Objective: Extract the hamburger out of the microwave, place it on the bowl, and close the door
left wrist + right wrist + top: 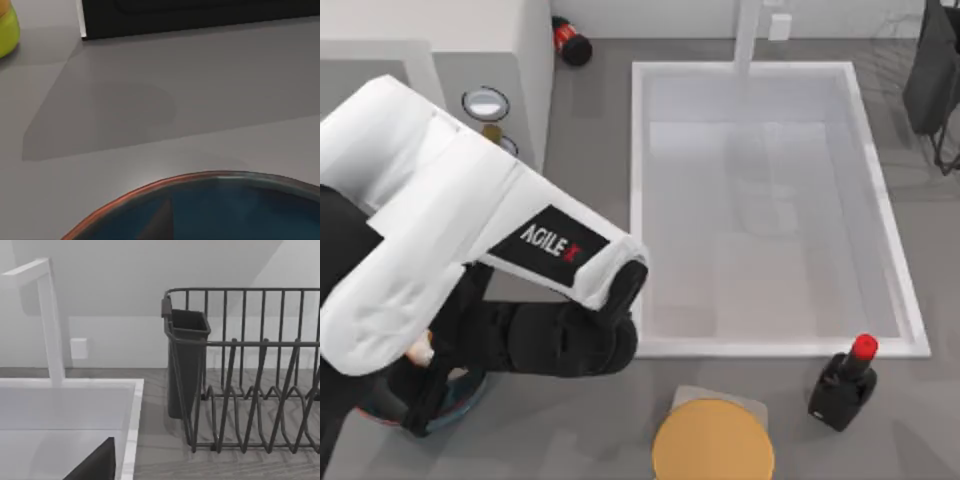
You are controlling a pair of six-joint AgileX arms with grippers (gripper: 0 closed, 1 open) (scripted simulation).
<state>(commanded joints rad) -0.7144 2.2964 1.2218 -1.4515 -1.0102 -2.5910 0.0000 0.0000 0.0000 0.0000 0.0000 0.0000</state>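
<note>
The white microwave (440,30) stands at the back left, with two silver-ringed knobs (485,103) on its panel. In the left wrist view its dark lower front (200,15) has a white edge. My left arm hides the door in the top view. That arm reaches down to the blue bowl (460,405) at the front left, whose reddish rim (200,175) lies close under the wrist camera. My left gripper (422,400) hangs over the bowl. A small off-white and orange bit of the hamburger (419,350) peeks out beside it. My right arm is parked by the sink.
A large white sink (770,210) with a faucet (50,320) fills the middle. A flat orange disc (713,440) and a black bottle with a red cap (845,385) stand at the front. A dark dish rack (250,380) is at the back right. A yellow-green object (6,30) sits near the microwave.
</note>
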